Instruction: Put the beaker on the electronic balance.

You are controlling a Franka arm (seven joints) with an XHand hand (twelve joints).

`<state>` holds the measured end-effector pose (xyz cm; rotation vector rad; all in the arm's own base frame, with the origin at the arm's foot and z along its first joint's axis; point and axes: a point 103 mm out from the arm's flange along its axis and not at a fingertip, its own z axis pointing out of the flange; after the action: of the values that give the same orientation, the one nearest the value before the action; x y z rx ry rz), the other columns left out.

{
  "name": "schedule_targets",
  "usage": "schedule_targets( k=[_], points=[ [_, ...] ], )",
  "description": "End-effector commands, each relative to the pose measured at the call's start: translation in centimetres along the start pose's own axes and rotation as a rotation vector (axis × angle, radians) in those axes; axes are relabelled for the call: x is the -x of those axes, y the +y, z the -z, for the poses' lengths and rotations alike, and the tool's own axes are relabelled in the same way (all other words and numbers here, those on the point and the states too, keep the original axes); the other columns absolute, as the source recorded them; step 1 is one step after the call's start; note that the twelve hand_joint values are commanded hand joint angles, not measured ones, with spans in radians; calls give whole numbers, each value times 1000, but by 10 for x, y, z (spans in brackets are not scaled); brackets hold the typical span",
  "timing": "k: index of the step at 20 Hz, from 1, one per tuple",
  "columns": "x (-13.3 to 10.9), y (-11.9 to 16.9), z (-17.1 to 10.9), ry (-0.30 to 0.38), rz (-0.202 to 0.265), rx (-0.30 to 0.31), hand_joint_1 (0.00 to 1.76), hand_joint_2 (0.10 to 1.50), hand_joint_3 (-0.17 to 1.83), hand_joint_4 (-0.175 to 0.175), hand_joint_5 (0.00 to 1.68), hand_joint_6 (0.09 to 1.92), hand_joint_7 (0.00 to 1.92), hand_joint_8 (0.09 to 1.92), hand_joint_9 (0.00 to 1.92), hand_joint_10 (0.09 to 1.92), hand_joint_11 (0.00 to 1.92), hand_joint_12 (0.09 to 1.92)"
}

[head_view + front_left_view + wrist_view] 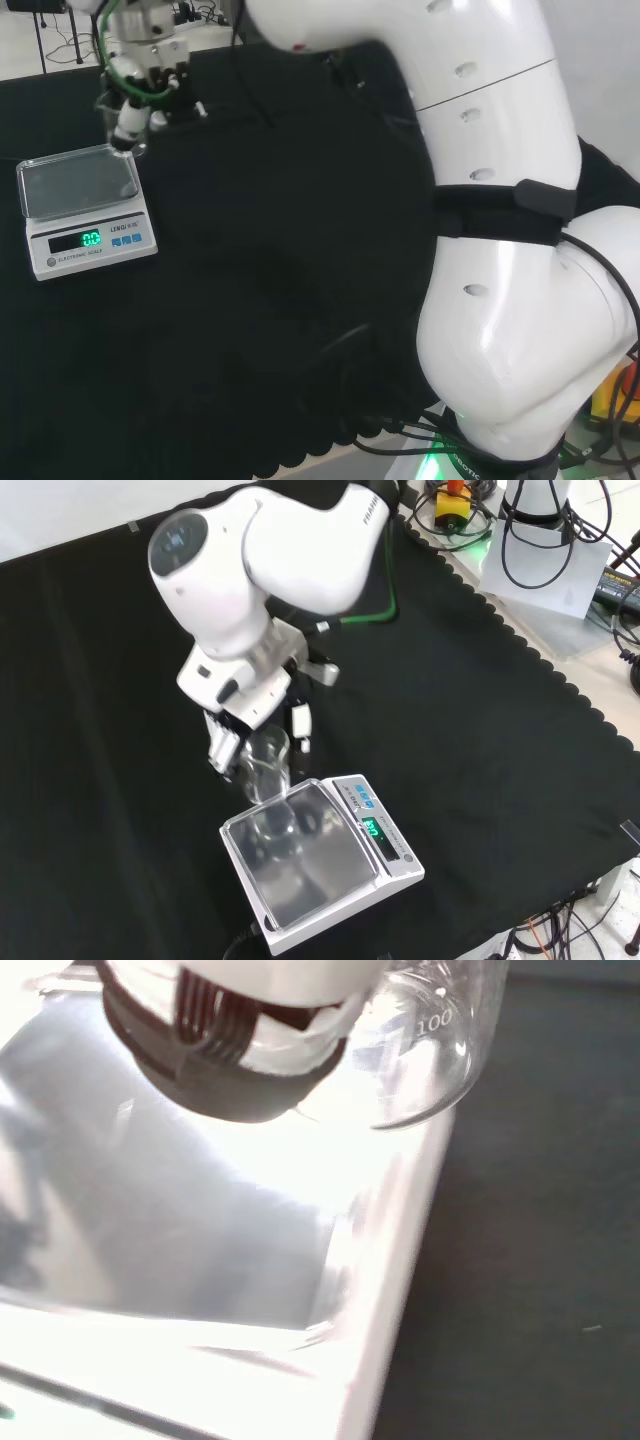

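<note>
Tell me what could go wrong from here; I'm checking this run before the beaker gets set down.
The beaker, held in the hand, hangs at the far edge of the balance pan, not over its middle. Lowered here, its base could catch the pan's rim and tip. The clear glass might also slip between the fingers.

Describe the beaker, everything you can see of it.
The beaker is a small clear glass or plastic cup with printed marks on its wall, and it looks empty. The hand holds it, fingers curled round its sides. In the front view it sits roughly upright at the far edge of the balance, over the rim of the shiny metal pan. Whether its base already touches the pan I cannot tell.
</note>
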<state>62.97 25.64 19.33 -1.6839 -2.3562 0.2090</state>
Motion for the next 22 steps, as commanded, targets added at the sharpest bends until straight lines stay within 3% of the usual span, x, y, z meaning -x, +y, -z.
schedule_targets(
  k=[1, 18, 20, 22],
  points=[
    [-40, 0, -19, 0, 72, -54, 1182, 865, 723, 4, 806, 1381, 859, 1496, 994, 1194, 1172, 936],
    [-62, 14, -34, -16, 114, -107, 1180, 900, 650, -3, 783, 1375, 866, 1459, 984, 1167, 1147, 976],
    [-62, 15, -35, -18, 115, -114, 1127, 921, 583, -96, 811, 1354, 812, 1473, 982, 1145, 1119, 1001],
    [-62, 16, -37, -20, 115, -117, 1098, 947, 514, -114, 826, 1328, 782, 1473, 982, 1114, 1088, 1029]
  ],
)
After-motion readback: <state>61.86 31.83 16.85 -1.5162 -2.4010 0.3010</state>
